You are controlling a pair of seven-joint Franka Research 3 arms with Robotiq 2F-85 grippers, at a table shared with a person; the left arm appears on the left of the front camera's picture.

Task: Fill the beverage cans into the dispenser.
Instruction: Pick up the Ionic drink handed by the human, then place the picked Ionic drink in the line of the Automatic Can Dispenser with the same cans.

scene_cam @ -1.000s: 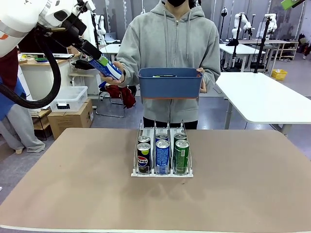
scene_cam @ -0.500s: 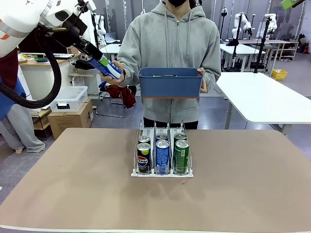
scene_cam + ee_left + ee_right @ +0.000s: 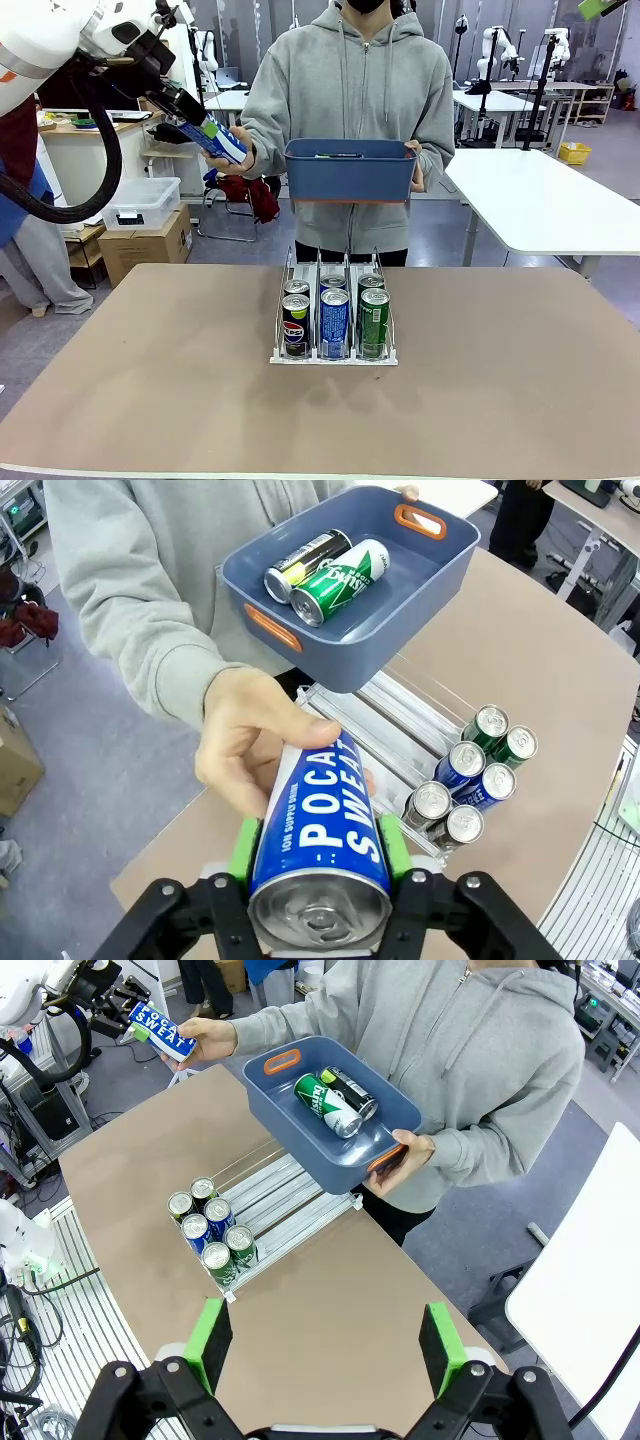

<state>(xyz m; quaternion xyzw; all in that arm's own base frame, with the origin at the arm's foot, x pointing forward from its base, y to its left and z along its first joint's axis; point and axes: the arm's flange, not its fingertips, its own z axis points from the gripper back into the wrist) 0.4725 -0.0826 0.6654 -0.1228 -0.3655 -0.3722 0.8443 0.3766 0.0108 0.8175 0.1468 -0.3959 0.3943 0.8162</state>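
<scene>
While a person's hand (image 3: 248, 742) seemingly cups it, raised left jaws clench a can (image 3: 320, 835).

**Six Cans Racked, Two Binned, One in Mid-Air**

The dispenser (image 3: 334, 360) stood mid-tabletop (image 3: 150, 380), toward the far edge, with two racked cans (image 3: 334, 322) in each of its three lanes, all crowded at the near end. Behind and above it, a person (image 3: 350, 80) at the far side held a bin (image 3: 350, 172), where two loose cans (image 3: 340, 577) lay side by side. Left of the bin, the left end effector (image 3: 208, 135) clamped one end of a seventh can (image 3: 225, 146), with the person's hand (image 3: 240, 160) around the other end. The right end effector (image 3: 325, 1345) hung high over the tabletop, jaws spread, holding nothing.
</scene>
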